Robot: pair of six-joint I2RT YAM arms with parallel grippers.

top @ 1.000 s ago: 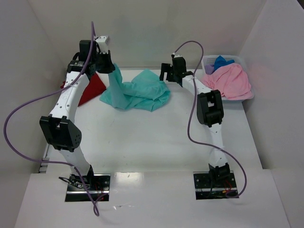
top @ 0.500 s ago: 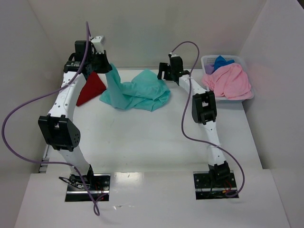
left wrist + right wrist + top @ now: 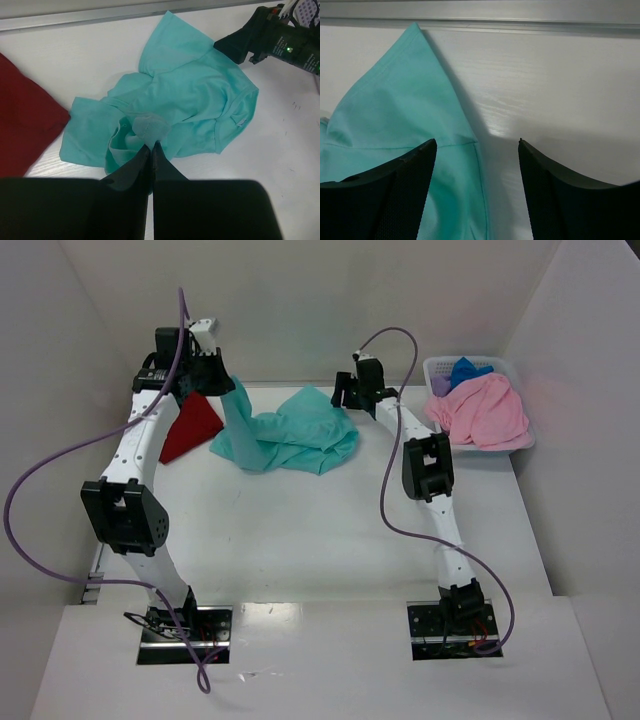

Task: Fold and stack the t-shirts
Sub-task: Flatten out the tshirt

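Note:
A crumpled teal t-shirt lies at the back middle of the table. My left gripper is shut on a fold of it and holds that fold lifted above the table, as the left wrist view shows. The teal shirt spreads below it. My right gripper is open, low over the shirt's right edge; in its wrist view a pointed corner of the teal shirt lies between and ahead of the fingers. A folded dark red t-shirt lies at the back left.
A white perforated basket at the back right holds a pink shirt, with blue and purple ones behind it. White walls close in the back and both sides. Purple cables loop off both arms.
My left gripper has shifted slightly left with the teal fold. My right gripper has moved a little left and back toward the shirt's edge.

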